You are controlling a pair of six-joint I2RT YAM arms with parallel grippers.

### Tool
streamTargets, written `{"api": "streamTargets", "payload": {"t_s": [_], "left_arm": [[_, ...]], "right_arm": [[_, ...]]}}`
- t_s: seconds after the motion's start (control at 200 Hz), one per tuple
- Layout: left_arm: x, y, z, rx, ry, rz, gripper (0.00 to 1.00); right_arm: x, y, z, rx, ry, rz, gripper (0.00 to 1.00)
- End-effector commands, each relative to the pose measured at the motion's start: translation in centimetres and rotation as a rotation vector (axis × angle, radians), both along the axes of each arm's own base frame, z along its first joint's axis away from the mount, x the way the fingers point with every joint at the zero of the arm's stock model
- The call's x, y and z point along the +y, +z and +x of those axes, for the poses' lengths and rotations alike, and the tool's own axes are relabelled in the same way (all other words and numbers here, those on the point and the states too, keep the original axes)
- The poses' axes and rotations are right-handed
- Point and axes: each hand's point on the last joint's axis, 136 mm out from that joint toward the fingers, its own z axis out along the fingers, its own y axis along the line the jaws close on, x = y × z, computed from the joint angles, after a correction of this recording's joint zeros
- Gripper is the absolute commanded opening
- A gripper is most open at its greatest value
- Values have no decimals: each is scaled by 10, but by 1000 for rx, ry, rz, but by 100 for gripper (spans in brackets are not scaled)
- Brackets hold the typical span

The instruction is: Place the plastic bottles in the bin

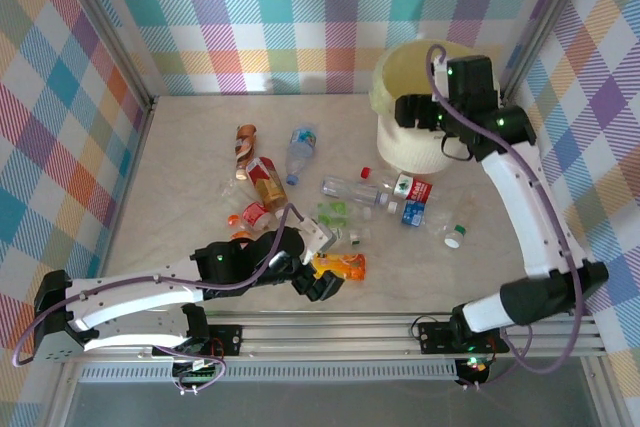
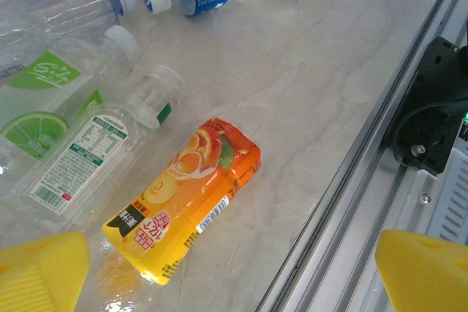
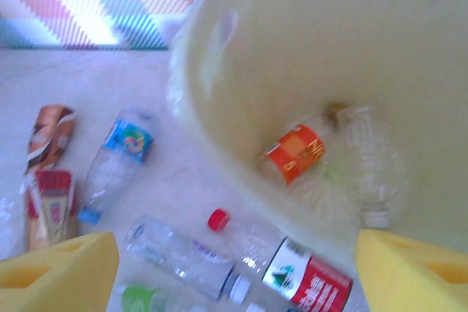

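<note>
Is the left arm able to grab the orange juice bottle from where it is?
Probably yes. The left end effector is wide open right above the orange bottle, and nothing lies on top of the bottle or blocks the way.

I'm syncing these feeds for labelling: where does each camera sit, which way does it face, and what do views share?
Top external: fixed above and behind the arms, facing down at the table; both arms show, right claw above the bin.
Left wrist: on the left arm, facing down at the orange-label bottle; left claw shows its yellow pads at the bottom corners.
Right wrist: on the right arm, facing down into the bin; its yellow pads likewise.
Shared: top and left wrist, the orange-label bottle; top and right wrist, the bin.
</note>
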Motion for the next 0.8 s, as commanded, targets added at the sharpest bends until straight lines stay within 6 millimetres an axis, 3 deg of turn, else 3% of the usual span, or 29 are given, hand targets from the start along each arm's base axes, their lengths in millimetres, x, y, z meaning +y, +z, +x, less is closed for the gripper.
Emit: {"api": "streamTargets", "payload": {"t_s": [0.0,0.43,0.64,0.795], "left_arm": [[8,-7,-3,-2,-26,93,100],[31,-36,-1,-31,-91,395,99],[28,-56,6,-30,-126,545,92],[21,-72,9,-29,-174,628,89]], "right_arm": [[12,3,-22,-41,53,2,83],[39,-62,-138,148,257,288,84],[37,-82,-174,206,295,358,85],[40,-86,-197,217,363,395,86]]}}
